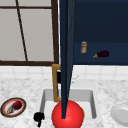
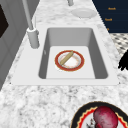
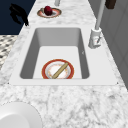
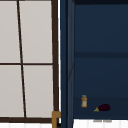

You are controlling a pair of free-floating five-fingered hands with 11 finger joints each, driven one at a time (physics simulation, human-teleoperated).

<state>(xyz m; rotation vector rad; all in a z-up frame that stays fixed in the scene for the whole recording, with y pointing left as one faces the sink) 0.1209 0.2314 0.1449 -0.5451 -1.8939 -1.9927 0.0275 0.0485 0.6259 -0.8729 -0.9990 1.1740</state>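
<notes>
My left hand (image 1: 38, 117) hovers in front of the counter edge, just left of the sink's (image 1: 47, 100) front corner, fingers relaxed and hanging down, holding nothing. It appears at the right edge of the left side view (image 2: 123, 61) and at the top left of the right side view (image 3: 18, 13). Nearest to it on the counter is a dark-rimmed plate (image 1: 5, 110) with a dark red round food (image 1: 17, 105) on it. In the sink lies a red-rimmed bowl (image 2: 60, 67) with a wooden stick (image 2: 66, 58) across it; from the front the bowl (image 1: 72, 117) is hidden by a red ball.
A dark blue cabinet door (image 1: 66, 57) stands open, edge-on above the sink. On the cabinet shelf stand a small jar (image 1: 83, 47) and an eggplant (image 1: 102, 54). A white plate (image 1: 121, 113) sits on the right counter. The faucet (image 3: 95, 37) rises behind the sink, and the cabinet door's gold-coloured handle shows there too.
</notes>
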